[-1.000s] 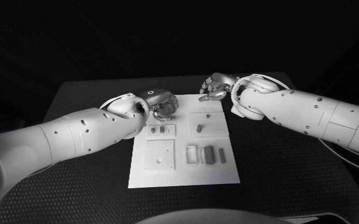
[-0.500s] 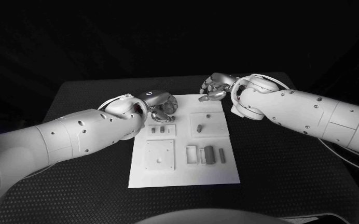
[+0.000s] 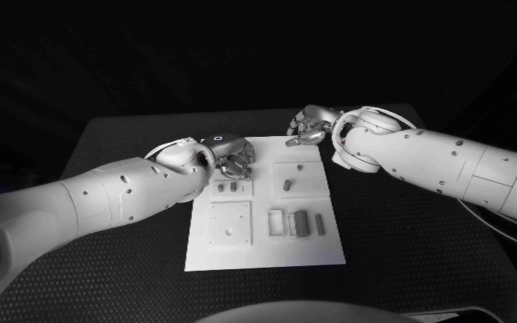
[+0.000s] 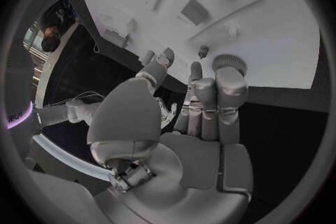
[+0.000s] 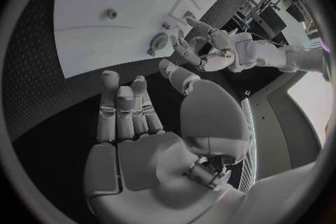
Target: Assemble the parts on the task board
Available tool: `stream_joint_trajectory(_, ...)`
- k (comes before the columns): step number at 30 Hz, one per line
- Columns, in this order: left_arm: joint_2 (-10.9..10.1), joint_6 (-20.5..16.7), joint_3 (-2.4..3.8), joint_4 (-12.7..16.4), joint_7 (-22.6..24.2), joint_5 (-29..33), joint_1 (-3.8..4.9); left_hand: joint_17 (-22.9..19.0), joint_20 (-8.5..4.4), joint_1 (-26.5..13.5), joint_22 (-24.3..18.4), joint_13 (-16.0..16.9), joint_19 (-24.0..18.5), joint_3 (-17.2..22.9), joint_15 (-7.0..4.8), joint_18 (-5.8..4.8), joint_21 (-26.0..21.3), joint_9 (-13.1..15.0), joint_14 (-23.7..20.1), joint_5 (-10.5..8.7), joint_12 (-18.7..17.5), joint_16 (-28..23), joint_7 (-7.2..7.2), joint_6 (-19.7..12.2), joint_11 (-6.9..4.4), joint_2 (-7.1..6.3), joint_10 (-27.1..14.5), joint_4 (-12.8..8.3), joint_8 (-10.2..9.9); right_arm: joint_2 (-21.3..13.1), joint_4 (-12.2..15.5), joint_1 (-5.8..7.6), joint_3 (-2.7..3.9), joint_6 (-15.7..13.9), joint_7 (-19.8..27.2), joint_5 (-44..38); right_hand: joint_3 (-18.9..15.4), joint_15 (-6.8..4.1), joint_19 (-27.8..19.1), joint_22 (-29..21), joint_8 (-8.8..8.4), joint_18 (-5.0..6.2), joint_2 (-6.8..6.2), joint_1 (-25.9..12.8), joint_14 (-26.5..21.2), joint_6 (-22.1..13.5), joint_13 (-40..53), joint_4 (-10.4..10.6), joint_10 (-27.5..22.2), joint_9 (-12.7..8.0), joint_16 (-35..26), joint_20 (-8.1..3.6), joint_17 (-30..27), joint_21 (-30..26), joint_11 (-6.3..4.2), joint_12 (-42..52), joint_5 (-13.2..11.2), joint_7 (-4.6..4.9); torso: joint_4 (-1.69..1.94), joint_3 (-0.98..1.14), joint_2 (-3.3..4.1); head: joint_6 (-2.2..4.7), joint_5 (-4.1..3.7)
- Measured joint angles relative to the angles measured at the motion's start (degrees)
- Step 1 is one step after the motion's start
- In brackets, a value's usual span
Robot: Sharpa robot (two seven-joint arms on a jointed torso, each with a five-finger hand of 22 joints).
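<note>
Left hand (image 3: 229, 157) hovers low over the task board's (image 3: 266, 252) far left corner, fingers apart, holding nothing; right hand (image 3: 310, 127) waits spread beyond the far edge; parts (image 3: 294, 223) lie nearer; a misjudged descent could knock pegs (image 3: 226, 186) askew

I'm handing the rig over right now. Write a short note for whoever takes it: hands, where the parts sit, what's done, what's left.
Left hand: over the far-left corner of the task board, fingers curled down at the board; the pictures do not settle whether it holds a part.
Right hand: at the board's far edge, fingers apart, holding nothing.
Parts: three small pieces in the left block just near the left hand; one peg in the far-right block; loose bars lie near right.
Done: few pieces look seated.
Left: the loose bars, plus whatever the left hand is working on.
</note>
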Motion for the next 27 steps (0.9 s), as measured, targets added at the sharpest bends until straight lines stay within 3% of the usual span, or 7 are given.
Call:
stream_joint_trajectory(3, 0.3, 0.0, -0.18, -0.6, 0.0, -0.7, -0.11, -1.0, 0.00, 1.2, 0.0, -0.2, 0.0, 1.0, -0.01, 0.01, 0.3, 0.0, 0.8, 0.00, -0.5, -0.4, -0.28, 0.3, 0.29, 1.17, -0.5, -0.9, 0.0, 0.0, -0.1, 0.00, 0.00, 0.0, 0.0, 0.0, 0.0, 0.00, 0.0, 0.0, 0.00, 0.00, 0.00, 0.0, 0.0, 0.0, 0.0, 0.0, 0.0, 0.0, 0.0, 0.00, 0.0, 0.0, 0.00, 0.0, 0.0, 0.00, -0.05, 0.01, 0.03, -0.03, 0.01)
stream_joint_trajectory(5, 0.5, -0.2, -0.22, -1.0, 0.0, -1.1, -0.18, -1.6, 0.04, 1.5, 0.0, -0.7, 0.0, 1.6, 0.05, 0.02, 0.6, -0.2, 0.9, 0.00, -1.5, -0.6, -0.34, 0.2, 0.42, 1.24, -2.1, -0.9, 0.0, 0.0, -0.1, 0.00, 0.00, 0.0, 0.0, 0.0, 0.0, 0.00, 0.0, 0.0, 0.00, 0.00, 0.00, 0.0, 0.0, 0.0, 0.0, 0.0, 0.0, 0.0, 0.0, -0.01, 0.0, 0.0, 0.00, 0.0, 0.0, 0.01, -0.08, 0.01, 0.04, -0.04, 0.01)
stream_joint_trajectory(8, 0.5, -0.5, -0.24, -1.5, 0.0, -1.5, -0.25, -2.8, 0.87, 1.8, 0.0, -2.8, -0.2, 2.5, 0.15, 1.85, 0.6, -0.7, 1.8, 0.00, -2.2, -0.8, -0.90, -0.3, 1.13, 1.00, -6.7, -0.7, -0.6, -0.1, 0.1, 0.00, 0.00, 0.1, 0.0, 0.0, 0.0, 0.00, 0.1, 0.0, 0.00, 0.00, 0.00, 0.0, 0.0, 0.2, 0.0, 0.0, 0.0, 0.0, 0.0, -0.14, 0.0, 0.0, 0.00, 0.0, 0.0, 0.09, -0.06, 0.02, 0.06, -0.05, -0.02)
stream_joint_trajectory(13, 0.9, -0.9, -0.25, -2.2, 0.0, -2.1, -0.26, -3.5, 1.37, 1.2, 0.0, -4.4, -0.1, 2.8, 1.09, 2.76, -0.3, -0.9, 2.0, 0.00, -2.2, -0.1, -0.90, -0.3, 1.97, 0.46, -8.1, -0.4, -0.6, 0.0, 0.0, 0.00, 0.00, 0.1, 0.0, 0.0, 0.0, 0.00, 0.2, 0.0, 0.00, 0.00, 0.00, 0.0, 0.0, 0.2, 0.0, 0.0, 0.0, 0.0, 0.0, -0.21, 0.0, 0.0, 0.00, 0.0, 0.0, 0.06, -0.02, 0.02, 0.12, -0.06, -0.12)
stream_joint_trajectory(22, 1.9, -1.3, -0.26, -3.0, -0.1, -2.6, -0.58, -4.4, 1.87, 0.9, -0.7, -6.0, -0.2, 3.5, 1.82, 3.22, -1.1, -1.0, 1.6, 0.00, -2.2, 0.9, 0.12, 1.2, 2.17, 0.77, -8.3, -0.1, -0.3, 0.4, -0.2, 0.00, 0.00, 0.1, 0.0, 0.0, 0.0, 0.00, 0.2, 0.0, 0.00, 0.00, 0.00, 0.0, 0.0, 0.3, 0.0, 0.0, 0.0, 0.0, 0.0, -0.21, 0.0, 0.0, 0.00, 0.0, 0.0, 0.04, -0.01, 0.02, 0.24, -0.20, -0.10)
stream_joint_trajectory(27, 1.8, -1.3, -0.27, -3.6, -0.2, -2.6, -0.59, -4.8, 2.19, 0.6, -0.8, -6.7, -0.1, 3.7, 2.16, 3.28, -1.2, -1.1, 1.3, 0.00, -2.2, 1.2, -0.02, 1.5, 2.60, 1.08, -8.3, 0.1, -0.3, 0.4, -0.2, 0.00, 0.00, 0.1, 0.0, 0.0, 0.0, 0.00, 0.2, 0.0, 0.00, 0.00, 0.00, 0.0, 0.0, 0.2, 0.0, 0.0, 0.0, 0.0, 0.0, -0.21, 0.0, 0.0, 0.00, 0.0, 0.0, 0.07, -0.03, 0.02, 0.25, -0.38, -0.09)
